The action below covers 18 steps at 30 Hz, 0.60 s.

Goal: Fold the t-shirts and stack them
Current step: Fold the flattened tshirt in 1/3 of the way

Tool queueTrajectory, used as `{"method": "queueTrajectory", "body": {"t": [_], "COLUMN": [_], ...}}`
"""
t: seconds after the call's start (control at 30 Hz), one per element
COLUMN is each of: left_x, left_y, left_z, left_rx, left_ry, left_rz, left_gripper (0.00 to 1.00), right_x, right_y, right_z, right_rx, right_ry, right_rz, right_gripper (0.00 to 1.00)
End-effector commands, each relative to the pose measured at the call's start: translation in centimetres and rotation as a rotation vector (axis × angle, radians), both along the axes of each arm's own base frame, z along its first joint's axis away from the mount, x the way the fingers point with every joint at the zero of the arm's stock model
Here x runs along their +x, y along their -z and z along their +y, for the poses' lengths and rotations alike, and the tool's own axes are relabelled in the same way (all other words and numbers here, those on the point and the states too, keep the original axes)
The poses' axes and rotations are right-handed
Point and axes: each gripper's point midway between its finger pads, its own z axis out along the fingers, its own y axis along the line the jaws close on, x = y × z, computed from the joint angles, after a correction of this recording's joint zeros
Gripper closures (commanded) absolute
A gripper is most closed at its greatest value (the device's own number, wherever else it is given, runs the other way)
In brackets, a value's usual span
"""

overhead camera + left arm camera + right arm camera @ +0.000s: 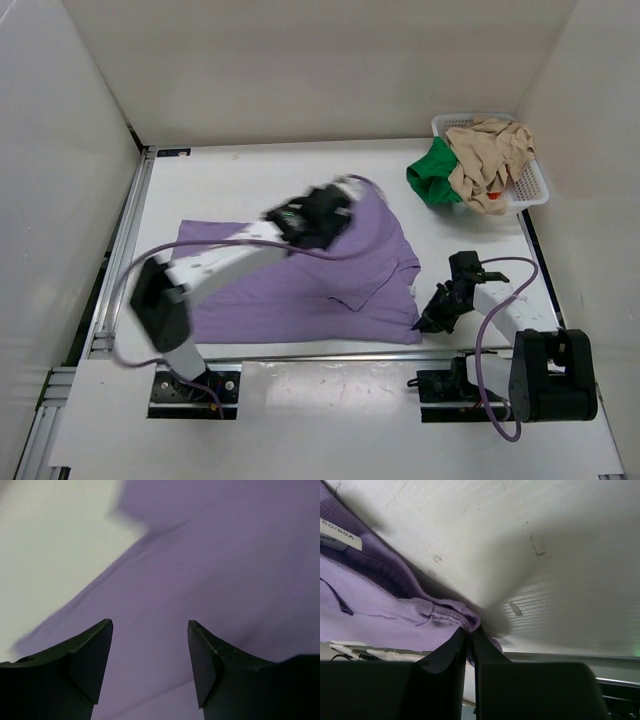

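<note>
Currently: white lattice basket (532, 182) sits at upper right of the top view, on the far right corner of the table (250, 180).

Contents:
- tan t-shirt (490, 150), crumpled, heaped on top and spilling over the near rim.
- green t-shirt (432, 175), bunched, hanging out over the basket's left edge onto the table.
- orange-red cloth (497, 196), only a small patch visible under the tan one at the near side; too little shows to tell more.

Lavender t-shirt (340, 280) is outside the basket, spread mostly flat across the middle of the table, with a fold line running toward the lower right.

Left gripper (330, 215) appears blurred, over the upper part of the lavender t-shirt. In the left wrist view its fingers (85, 655) stand spread apart with nothing between them, purple cloth below.

Right gripper (430, 318) is at the lower right corner of the lavender t-shirt. In the right wrist view its fingers (447, 655) are pressed nearly together, pinching the collar. A white label (340, 537) shows on the cloth at upper left of that view.

Surface: white tabletop, a few scuffs near the right gripper, with a metal rail (115, 290) along the left side.

Room: plain white walls (300, 70) on three sides.
</note>
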Motion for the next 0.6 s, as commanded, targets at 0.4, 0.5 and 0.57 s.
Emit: {"method": "queueTrajectory", "body": {"t": [0.4,0.5,0.57], "left_x": [-11.5,-11.4,-12.0], "left_y": [7.4,7.9,8.9], "left_z": [-19.9,-19.0,-18.4], "left_rx": [-0.088,-0.064,-0.032], "left_ry": [0.560,0.543,0.541], "left_rz": [0.325,0.320,0.333], "left_gripper": [0.30,0.30,0.30], "right_x": [-1.0,-0.9,-0.9], "right_y": [2.5,2.4,2.4], "right_z": [-2.4,-2.4,-2.4], "right_rx": [-0.143,-0.143,-0.143], "right_ry": [-0.010,-0.009,-0.009], "right_rz": [0.015,0.005,0.005], "right_gripper": [0.92,0.92,0.92]}}
